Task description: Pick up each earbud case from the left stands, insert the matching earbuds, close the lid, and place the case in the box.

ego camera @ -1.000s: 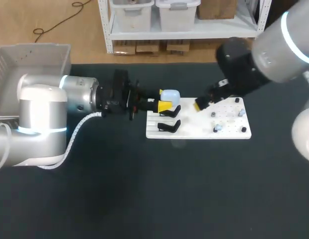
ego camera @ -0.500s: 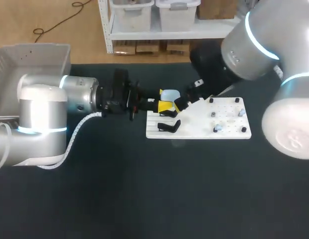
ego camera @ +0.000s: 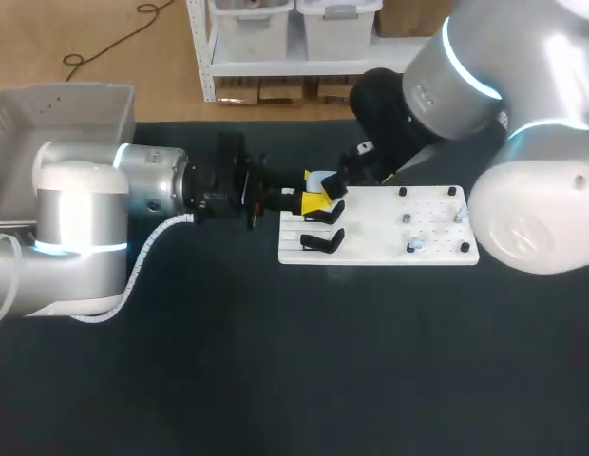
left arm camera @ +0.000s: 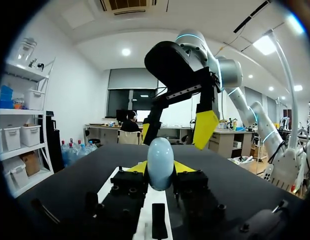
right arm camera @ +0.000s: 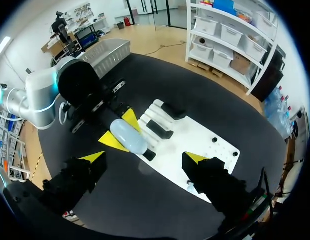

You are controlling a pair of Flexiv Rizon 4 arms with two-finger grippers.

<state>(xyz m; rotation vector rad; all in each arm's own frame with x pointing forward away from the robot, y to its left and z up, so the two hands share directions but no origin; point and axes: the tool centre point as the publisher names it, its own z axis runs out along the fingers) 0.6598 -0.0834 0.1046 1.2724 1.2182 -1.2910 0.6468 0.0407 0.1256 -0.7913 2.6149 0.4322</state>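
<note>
The left gripper [left arm camera: 160, 171] is clamped on the pale blue egg-shaped earbud case [left arm camera: 160, 161], with one yellow tip pressed to each side. It holds the case over the stand end of the white pegged board [ego camera: 380, 249], and it cannot be told whether the case touches a stand. In the left wrist view the case stands upright and covers the inner faces of the tips. No lid seam can be made out. The right gripper [right arm camera: 145, 158] hangs over the case with its fingers spread wide, clear of it on both sides. In the head view those fingers show in part, and one covers part of the case. Three black stands [ego camera: 323, 241] sit on the board's left end, and the one nearest the case is partly hidden by the left gripper's tips. Small pale pieces [ego camera: 415, 245] among the pegs on the board's right half are too small to identify. The grey plastic box [ego camera: 62, 114] sits at the table's far left, cut off at the edge and partly behind the left arm.
</note>
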